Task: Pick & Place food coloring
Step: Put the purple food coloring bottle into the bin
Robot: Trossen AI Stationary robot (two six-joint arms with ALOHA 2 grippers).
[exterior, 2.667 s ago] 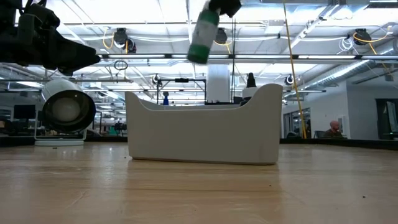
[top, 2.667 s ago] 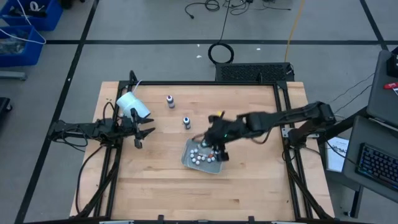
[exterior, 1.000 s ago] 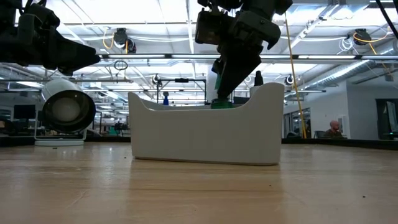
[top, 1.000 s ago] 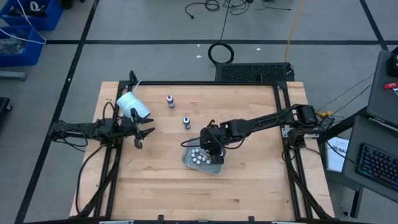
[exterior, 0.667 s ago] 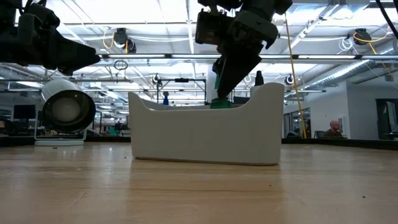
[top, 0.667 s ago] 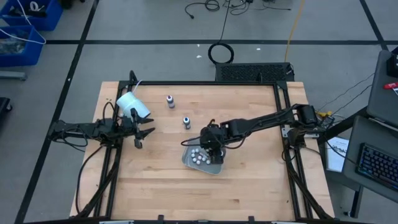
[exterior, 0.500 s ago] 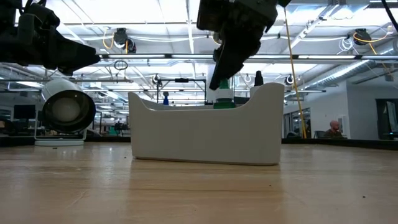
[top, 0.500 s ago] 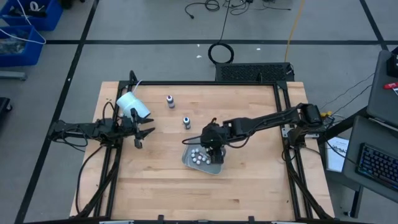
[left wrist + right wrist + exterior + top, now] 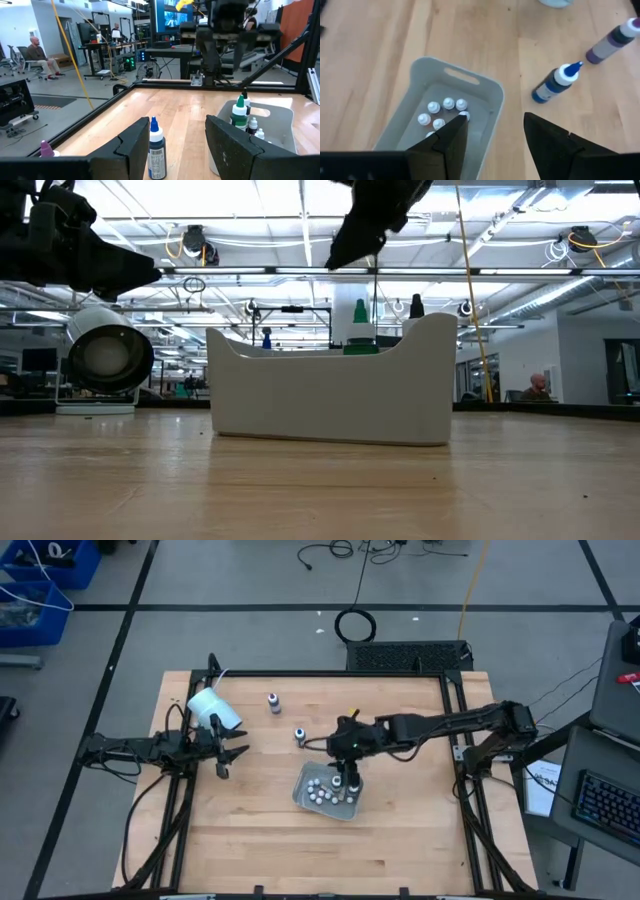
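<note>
Since the green bottle (image 9: 360,327) already stood inside the grey bin (image 9: 303,792) among small white-capped bottles, that placement looked done. The right pincer (image 9: 345,762) hovered above the bin, open and empty. The blue bottle (image 9: 299,736) and purple bottle (image 9: 273,702) remained on the desk (image 9: 400,840); the left pincer (image 9: 228,755) waited apart, half-open, empty.

Green food coloring bottle (image 9: 239,111) upright in bin; blue bottle (image 9: 156,148) and purple bottle (image 9: 613,41) stand outside
</note>
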